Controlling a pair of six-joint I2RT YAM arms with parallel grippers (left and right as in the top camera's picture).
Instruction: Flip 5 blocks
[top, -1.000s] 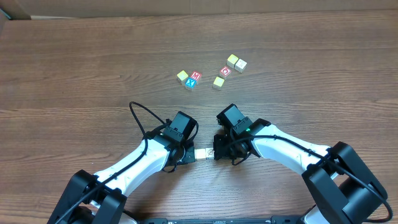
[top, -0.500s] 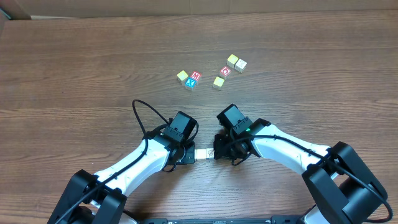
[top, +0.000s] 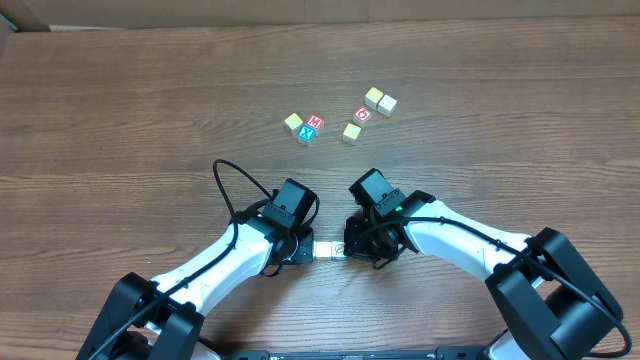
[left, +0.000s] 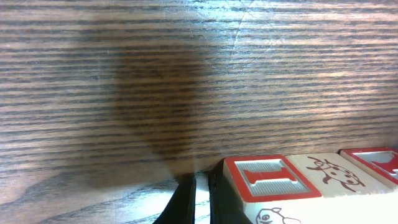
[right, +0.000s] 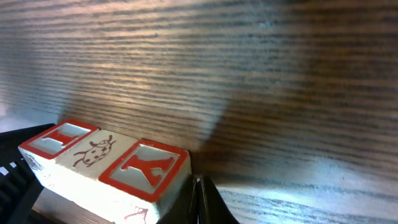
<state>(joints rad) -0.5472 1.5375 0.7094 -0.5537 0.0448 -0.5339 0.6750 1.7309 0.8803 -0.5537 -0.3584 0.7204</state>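
Note:
Three blocks lie side by side in a row: a red I (left: 267, 178), a ladybug face (right: 93, 152) and a red Y (right: 147, 169). From overhead this row (top: 326, 246) shows as a pale strip between both grippers near the table's front. My left gripper (left: 202, 190) is shut, its fingers touching the I end. My right gripper (right: 198, 190) is shut, its tips against the Y end. From overhead the left gripper (top: 306, 246) and the right gripper (top: 346, 247) face each other across the row.
Several more blocks lie farther back on the wooden table (top: 120, 120): a yellow one (top: 293, 122), a red and blue pair (top: 312, 127), a yellow one (top: 351, 132), a red one (top: 363, 114) and two pale ones (top: 380, 100). A black cable (top: 225, 185) loops off the left arm.
The left arm's cable loop has edged slightly to the right, toward the row. The right arm and the far blocks stay as they were.

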